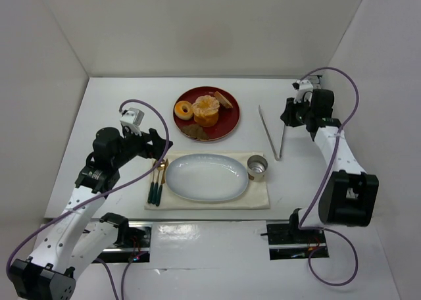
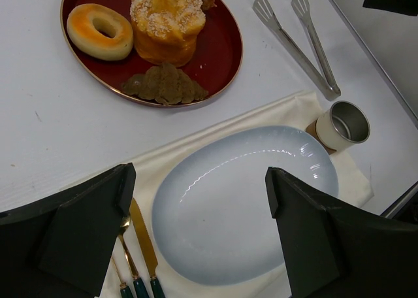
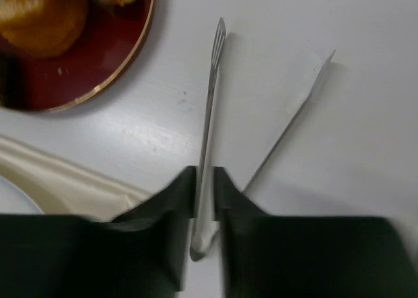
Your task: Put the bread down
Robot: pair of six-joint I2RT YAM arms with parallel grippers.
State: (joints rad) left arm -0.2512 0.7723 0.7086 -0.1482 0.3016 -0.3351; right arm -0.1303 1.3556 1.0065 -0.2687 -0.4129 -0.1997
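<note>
The right claw [image 3: 204, 180] is above the tongs [image 3: 212, 95] — the left claw [image 2: 199, 187] hangs wide above the oval plate [image 2: 248, 246] — and the bread [image 1: 223, 99] lies on the red dish [image 1: 230, 120].

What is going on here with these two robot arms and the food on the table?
Nothing is being carried yet. The small flat golden-brown toast slice lies on the far side of the round red plate. The metal tongs lie on the white table. The right hand, partly open, hangs over them and does not appear to grip them. The left hand is open above the pale blue oval plate, which is bare.
</note>
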